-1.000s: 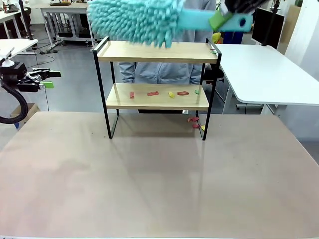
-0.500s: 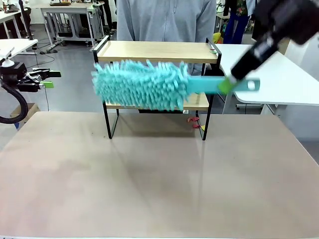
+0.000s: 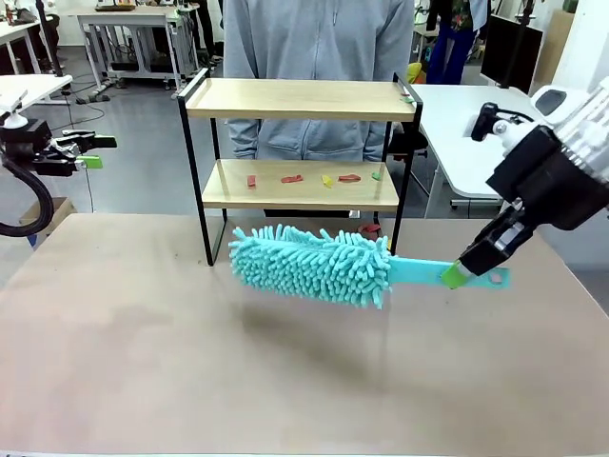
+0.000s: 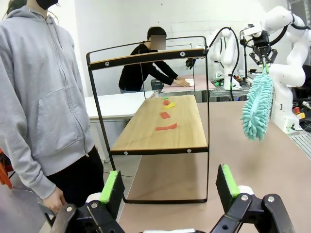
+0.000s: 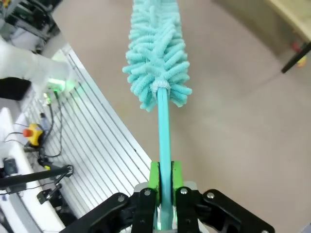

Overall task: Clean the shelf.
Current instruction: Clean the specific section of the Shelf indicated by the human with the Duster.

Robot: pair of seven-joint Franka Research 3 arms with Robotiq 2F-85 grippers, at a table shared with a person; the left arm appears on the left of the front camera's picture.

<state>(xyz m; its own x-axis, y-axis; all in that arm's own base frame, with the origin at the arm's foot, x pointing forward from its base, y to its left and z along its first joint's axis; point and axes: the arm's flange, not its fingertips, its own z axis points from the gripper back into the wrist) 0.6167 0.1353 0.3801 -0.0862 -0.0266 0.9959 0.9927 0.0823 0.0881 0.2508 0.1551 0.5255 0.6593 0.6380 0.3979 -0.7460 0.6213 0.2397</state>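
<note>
The shelf (image 3: 295,100) stands at the table's far side, two wooden boards in a black frame; it also fills the middle of the left wrist view (image 4: 165,124). Several small red, yellow and green scraps (image 3: 324,178) lie on its lower board. My right gripper (image 3: 455,274) is shut on the handle of a turquoise fluffy duster (image 3: 314,263), held level about a hand's length above the table in front of the shelf. The duster (image 5: 158,63) points away from the closed green pads (image 5: 154,177) in the right wrist view. My left gripper (image 3: 90,152) hangs open at the far left, empty (image 4: 167,187).
A person in a grey hoodie (image 3: 314,38) stands behind the shelf, one hand (image 4: 53,201) hanging close to my left gripper. A few scraps (image 3: 371,233) lie on the table by the shelf's right legs. A white table (image 3: 514,143) stands to the right.
My right arm has swung the duster down from above the shelf's top board, past the lower board, to about a hand's length above the table in front. The left arm has not moved.
</note>
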